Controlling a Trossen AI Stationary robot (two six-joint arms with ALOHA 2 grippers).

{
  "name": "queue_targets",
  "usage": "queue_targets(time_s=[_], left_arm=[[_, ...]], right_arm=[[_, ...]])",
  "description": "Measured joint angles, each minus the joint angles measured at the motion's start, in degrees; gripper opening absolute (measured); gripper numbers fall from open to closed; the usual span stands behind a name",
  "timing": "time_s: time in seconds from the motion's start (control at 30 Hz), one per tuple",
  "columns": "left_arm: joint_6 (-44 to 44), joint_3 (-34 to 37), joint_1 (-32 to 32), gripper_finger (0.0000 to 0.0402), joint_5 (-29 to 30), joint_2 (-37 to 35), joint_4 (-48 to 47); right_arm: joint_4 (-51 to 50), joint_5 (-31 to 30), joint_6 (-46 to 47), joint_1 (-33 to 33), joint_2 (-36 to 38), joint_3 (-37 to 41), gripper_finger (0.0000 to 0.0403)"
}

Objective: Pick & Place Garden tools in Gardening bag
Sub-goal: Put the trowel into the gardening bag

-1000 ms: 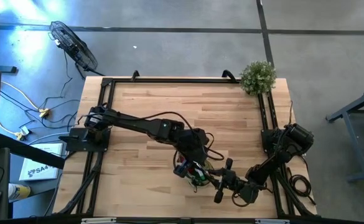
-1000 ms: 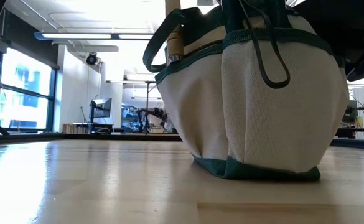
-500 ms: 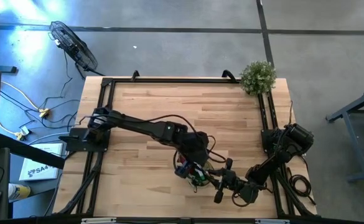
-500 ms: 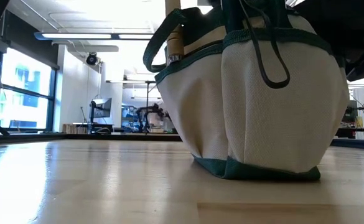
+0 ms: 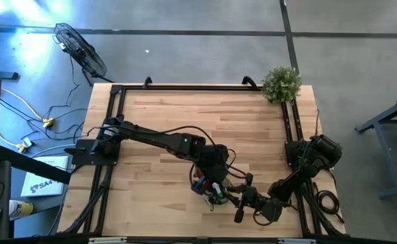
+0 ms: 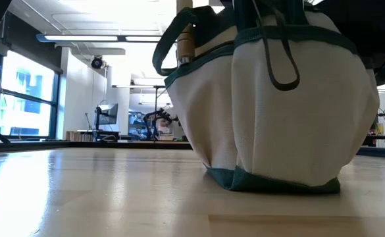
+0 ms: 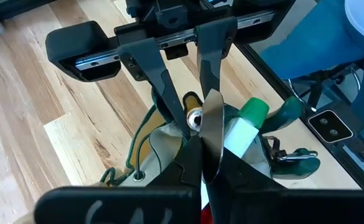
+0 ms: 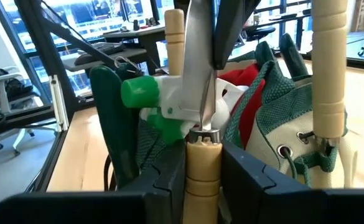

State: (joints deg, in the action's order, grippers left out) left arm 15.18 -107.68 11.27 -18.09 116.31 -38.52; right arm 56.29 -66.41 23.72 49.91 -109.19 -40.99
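Gardening bag (image 6: 278, 118) holding spray bottle (image 8: 147, 93), red cone (image 8: 247, 93), left jaws pinching trowel (image 7: 211, 127), right jaws clamping its handle (image 8: 201, 165)

bright, even daylight fills the scene. behind the gardening bag (image 6: 271, 105) ceiling strip lights (image 6: 106, 38) glare white. near that bag the table (image 6: 80, 197) blurs softly.

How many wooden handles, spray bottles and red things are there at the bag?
Pale wooden tool handles: 3
Green-and-white spray bottle: 1
Red cone-shaped piece: 1
Total: 5
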Motion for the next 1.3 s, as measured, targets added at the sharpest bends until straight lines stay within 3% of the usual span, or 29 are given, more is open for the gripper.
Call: queue_targets(time_s=[0.5,0.63,0.87,1.07,1.3], left_arm=[[-0.5,0.0,0.2,0.0001,-0.3,0.1,0.6],[-0.7,0.1,0.5,0.0,-0.6,0.1,-1.1],[-2.0,0.1,0.5,0.0,-0.6,0.1,-1.0],[-2.1,0.1,1.2,0.0,-0.4,0.1,-0.7],[-4.4,-3.0,2.9,0.0,2.3,-0.2,-3.8]], right_arm=[[2.3,0.6,-8.4,2.5,0.7,0.0,0.0088],[2.5,3.1,-9.0,2.6,0.9,0.0,0.0121],[2.5,3.8,-8.8,2.6,1.0,0.0,0.0217],[3.7,-1.8,-12.1,4.6,1.2,0.0,0.0274],[9.9,-16.6,-23.4,8.9,1.3,0.0,0.0279]])
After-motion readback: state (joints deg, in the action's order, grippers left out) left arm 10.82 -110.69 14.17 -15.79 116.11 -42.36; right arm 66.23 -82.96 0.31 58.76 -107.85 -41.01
